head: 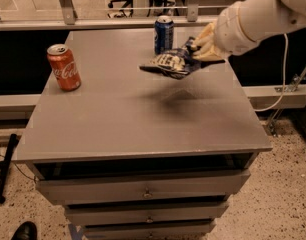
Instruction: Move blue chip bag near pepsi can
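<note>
The blue chip bag (171,63) is a crinkly dark-blue bag with white lettering, held in the air above the table (133,119), casting a shadow below it. My gripper (197,48) is shut on the bag's right end, reaching in from the upper right on a white arm. The pepsi can (163,34) stands upright at the table's far edge, just behind and slightly left of the bag's middle, a short gap away.
A red Coca-Cola can (64,67) stands upright at the table's left side. The table is a grey cabinet with drawers (143,191) in front. A rail runs behind the far edge. A cable hangs at the right.
</note>
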Controlling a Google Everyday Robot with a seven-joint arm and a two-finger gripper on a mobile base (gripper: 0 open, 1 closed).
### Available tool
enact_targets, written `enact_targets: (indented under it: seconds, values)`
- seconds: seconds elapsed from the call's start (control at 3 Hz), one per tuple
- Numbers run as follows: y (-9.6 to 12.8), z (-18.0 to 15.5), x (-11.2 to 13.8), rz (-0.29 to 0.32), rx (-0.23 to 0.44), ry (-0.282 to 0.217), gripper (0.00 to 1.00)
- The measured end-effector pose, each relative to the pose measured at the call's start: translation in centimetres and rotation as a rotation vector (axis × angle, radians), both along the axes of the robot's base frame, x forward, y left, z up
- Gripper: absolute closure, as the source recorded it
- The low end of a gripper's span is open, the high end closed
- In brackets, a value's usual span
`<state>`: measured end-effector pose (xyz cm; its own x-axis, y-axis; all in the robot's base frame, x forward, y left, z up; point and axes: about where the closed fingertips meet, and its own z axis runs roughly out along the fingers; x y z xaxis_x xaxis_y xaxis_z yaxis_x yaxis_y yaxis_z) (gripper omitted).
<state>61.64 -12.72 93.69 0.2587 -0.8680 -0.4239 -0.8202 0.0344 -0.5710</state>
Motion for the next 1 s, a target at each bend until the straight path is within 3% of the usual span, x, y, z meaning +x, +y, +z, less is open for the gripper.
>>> enact_targets:
  seconds: [0.33,0.67,1.0]
  values:
    - [0.2,1.0,5.1,0.038,-0.005,-0.093,1.0]
    - [0.1,0.9,9.2,0.06,-0.013,-0.133,1.0]
    - [-0.1,-0.2,12.1,0.083,-0.032,-0.138,1.0]
